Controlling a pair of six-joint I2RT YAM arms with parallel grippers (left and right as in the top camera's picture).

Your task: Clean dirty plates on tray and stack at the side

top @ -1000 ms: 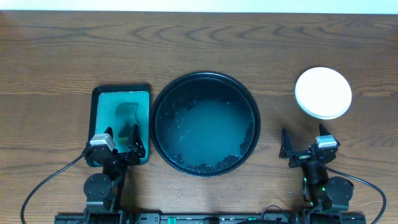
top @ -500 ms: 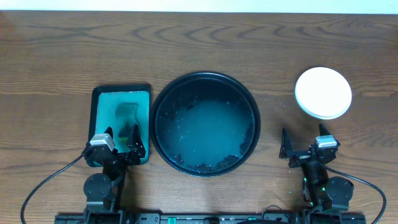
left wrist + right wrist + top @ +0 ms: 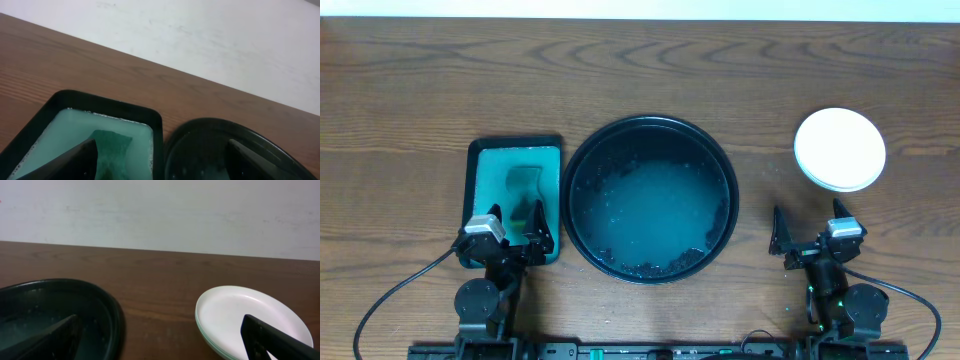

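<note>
The brown wooden table [image 3: 640,70] runs to a pale wall [image 3: 160,215] at its far edge. The plates [image 3: 839,149] sit stacked at the far right. A white one is on top, and the right wrist view shows a mint rim just beneath it. You cannot tell from here how many are in the stack.

The tray [image 3: 650,122] lies at the centre, well apart from the stack, and holds cloudy bluish water with dark specks along its near rim. A strip of open wood separates tray and plates. A wider band of wood lies beyond the tray towards the wall.

On the left, a teal tray [image 3: 515,141] lies just beside the black one, their rims almost meeting. It holds pale water and a dark green sponge [image 3: 525,190].

Your left gripper [image 3: 517,218] hangs over the near end of the teal tray. Its jaws are spread wide with nothing between them, one finger above the water and the other towards the black tray. Your right gripper [image 3: 807,215] is raised at the near right, on the near side of the stack. It points far, with its jaws fully apart and holding nothing.
</note>
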